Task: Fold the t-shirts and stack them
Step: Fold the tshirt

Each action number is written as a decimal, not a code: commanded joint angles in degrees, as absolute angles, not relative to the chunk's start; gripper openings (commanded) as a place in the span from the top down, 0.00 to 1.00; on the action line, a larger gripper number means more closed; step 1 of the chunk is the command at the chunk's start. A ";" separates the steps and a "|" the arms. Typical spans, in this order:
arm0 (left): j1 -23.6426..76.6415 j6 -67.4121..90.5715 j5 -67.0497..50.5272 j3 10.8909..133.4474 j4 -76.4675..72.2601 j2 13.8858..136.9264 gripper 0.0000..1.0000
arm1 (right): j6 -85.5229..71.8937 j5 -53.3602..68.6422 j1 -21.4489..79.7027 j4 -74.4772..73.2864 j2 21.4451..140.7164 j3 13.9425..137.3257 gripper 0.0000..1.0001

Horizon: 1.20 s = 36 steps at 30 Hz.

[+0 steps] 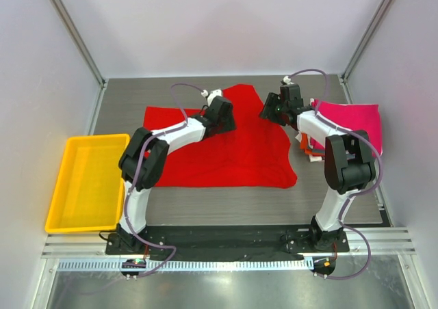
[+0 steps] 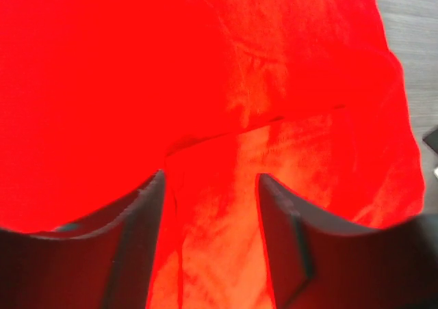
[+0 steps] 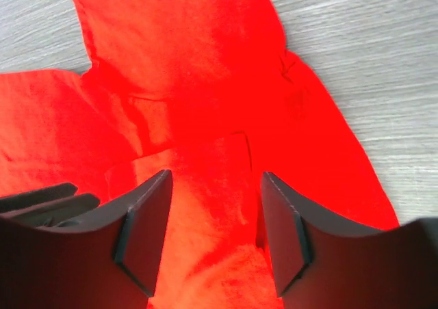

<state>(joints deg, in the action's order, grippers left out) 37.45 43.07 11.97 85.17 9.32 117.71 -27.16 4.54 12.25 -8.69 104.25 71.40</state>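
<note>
Grey worktop (image 1: 328,203) between white walls. Nearest, at 6 o'clock, a bare strip runs below the long side edge of the red t-shirt (image 1: 233,155). It lies spread at centre and looks light and limp, likely to sag, so it is best pinched at hem corners or sleeve seams. A yellow tray (image 1: 87,186) sits at 9 o'clock, a folded pink t-shirt (image 1: 356,121) close at 3. Toward 12, the left jaws and the right jaws hang released above the shoulders, gripping nothing.

One bright red short-sleeved cloth t-shirt (image 1: 226,152). One folded magenta-pink t-shirt (image 1: 352,121), with slivers of one orange cloth (image 1: 302,143) and one white cloth (image 1: 313,158) beside it. One yellow plastic tray (image 1: 87,182). Two robot arms: left arm (image 1: 147,158), right arm (image 1: 345,162). One grey wood-grain bench (image 1: 130,97).
</note>
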 commanded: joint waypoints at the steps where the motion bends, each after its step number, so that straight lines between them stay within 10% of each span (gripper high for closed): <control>1: 37.62 42.19 15.37 89.91 11.24 118.39 0.40 | -27.07 2.37 12.13 -7.56 101.35 70.76 0.39; 10: 37.27 38.33 16.88 81.40 17.04 102.76 0.36 | -31.02 -3.65 14.84 -13.87 86.94 55.57 0.56; 15: 36.91 36.83 16.70 71.83 23.98 89.33 0.38 | -33.13 -12.65 24.51 -23.46 77.79 49.50 0.97; 36: 17.58 45.35 8.87 44.92 31.38 66.89 0.50 | -55.10 -24.34 30.15 -33.92 78.86 34.75 0.99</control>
